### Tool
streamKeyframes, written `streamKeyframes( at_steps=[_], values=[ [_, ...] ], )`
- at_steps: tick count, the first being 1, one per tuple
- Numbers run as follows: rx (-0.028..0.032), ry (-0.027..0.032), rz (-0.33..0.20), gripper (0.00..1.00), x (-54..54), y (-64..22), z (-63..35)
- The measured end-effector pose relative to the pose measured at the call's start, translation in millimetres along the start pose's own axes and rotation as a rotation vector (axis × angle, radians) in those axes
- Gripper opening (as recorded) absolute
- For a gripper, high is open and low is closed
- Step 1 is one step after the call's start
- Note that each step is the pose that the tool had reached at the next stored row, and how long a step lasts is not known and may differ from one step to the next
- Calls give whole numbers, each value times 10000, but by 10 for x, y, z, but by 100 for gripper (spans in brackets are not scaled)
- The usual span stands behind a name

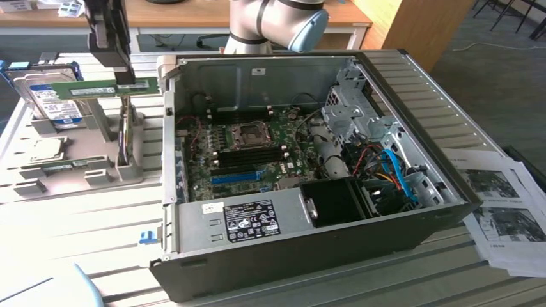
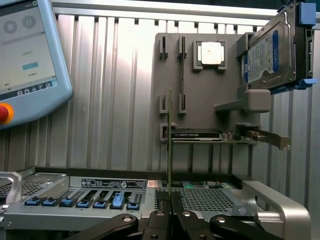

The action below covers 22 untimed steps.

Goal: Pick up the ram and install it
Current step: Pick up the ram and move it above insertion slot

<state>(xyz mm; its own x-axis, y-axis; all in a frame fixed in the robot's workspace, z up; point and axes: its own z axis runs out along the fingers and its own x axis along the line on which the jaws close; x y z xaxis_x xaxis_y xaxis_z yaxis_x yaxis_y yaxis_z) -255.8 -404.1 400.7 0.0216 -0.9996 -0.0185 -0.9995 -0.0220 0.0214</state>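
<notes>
Now the gripper point(image 1: 128, 82), closed almost fully, pinches the ram point(image 1: 94, 90) by its top edge. It holds the ram level in the air above the gray holder point(image 1: 85, 169), at the exterior view's left of the open computer case point(image 1: 426, 128). Pickup looks done and installing is not. I judge that calls for lining the stick up with a memory slot point(image 1: 252, 151).

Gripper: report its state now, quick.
Gripper: closed, holding the ram between its fingers.
</notes>
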Motion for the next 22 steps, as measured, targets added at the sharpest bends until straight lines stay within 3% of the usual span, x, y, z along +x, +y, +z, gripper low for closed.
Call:
streamKeyframes(
  at_steps=[22],
  values=[
    [0, 0, 0, 11, 6, -272, -6]
  ],
)
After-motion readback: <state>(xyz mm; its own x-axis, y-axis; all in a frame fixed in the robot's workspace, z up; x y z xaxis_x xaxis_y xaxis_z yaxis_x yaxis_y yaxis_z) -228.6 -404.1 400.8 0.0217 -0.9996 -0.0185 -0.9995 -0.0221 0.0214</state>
